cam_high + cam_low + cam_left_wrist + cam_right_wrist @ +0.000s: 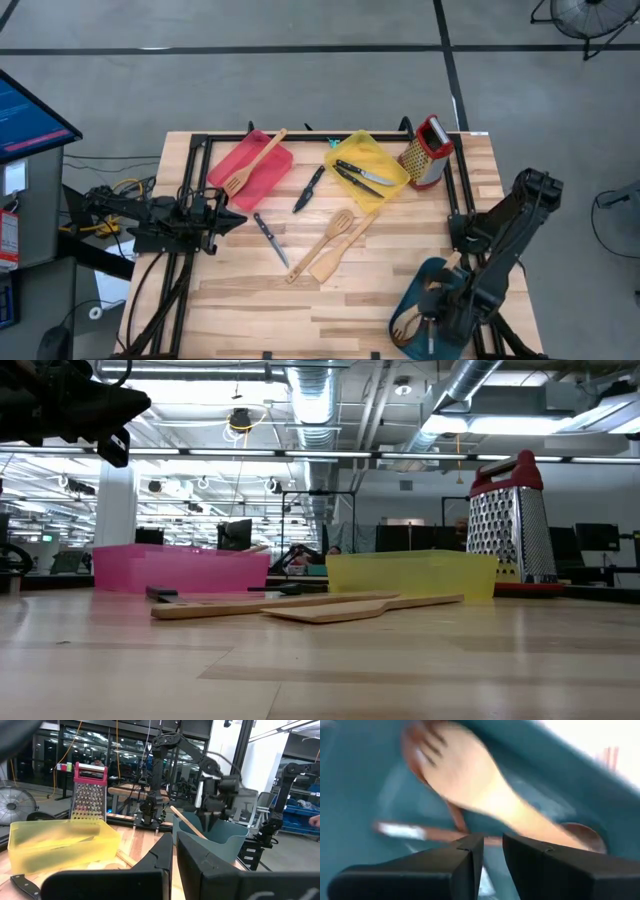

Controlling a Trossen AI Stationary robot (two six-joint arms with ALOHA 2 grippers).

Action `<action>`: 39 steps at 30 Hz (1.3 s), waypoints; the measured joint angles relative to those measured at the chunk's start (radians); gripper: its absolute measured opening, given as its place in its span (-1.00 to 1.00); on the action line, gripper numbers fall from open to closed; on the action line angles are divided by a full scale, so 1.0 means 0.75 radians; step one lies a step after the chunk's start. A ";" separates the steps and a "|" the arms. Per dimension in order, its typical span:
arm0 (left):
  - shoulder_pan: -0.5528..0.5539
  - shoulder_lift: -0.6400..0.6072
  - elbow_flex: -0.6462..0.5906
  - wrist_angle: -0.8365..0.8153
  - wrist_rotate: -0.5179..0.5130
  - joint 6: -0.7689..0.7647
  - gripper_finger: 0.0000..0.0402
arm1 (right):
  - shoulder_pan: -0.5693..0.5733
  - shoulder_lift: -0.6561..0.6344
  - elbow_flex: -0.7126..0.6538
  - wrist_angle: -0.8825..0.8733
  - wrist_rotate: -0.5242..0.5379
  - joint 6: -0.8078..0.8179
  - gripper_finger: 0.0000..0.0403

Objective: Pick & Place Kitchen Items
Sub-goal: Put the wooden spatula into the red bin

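At the table's [250, 300] front right corner, a wooden slotted turner [465, 775] is being dropped into the teal tray [415, 295]. The right gripper [487, 847], jaws narrowly parted and empty, is best lifted straight up. The left gripper [174, 851], closed, is waiting by the left edge.

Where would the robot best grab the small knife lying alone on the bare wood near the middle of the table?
Probably the knife by its black handle, coming straight down from above. It lies flat with bare table around it, and the handle is the thicker, blunt end, nearest the left gripper.
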 joint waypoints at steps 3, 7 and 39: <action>0.000 0.000 0.000 0.000 0.000 0.000 -0.96 | -0.097 -0.001 0.127 -0.010 -0.086 0.000 -0.58; 0.000 0.000 0.000 0.000 0.000 0.000 -0.96 | -0.245 -0.002 0.320 -0.012 -0.205 0.000 -0.58; -0.001 0.033 -0.001 0.020 0.002 0.000 -0.96 | -1.094 0.590 0.616 -0.038 -0.263 -1.666 0.35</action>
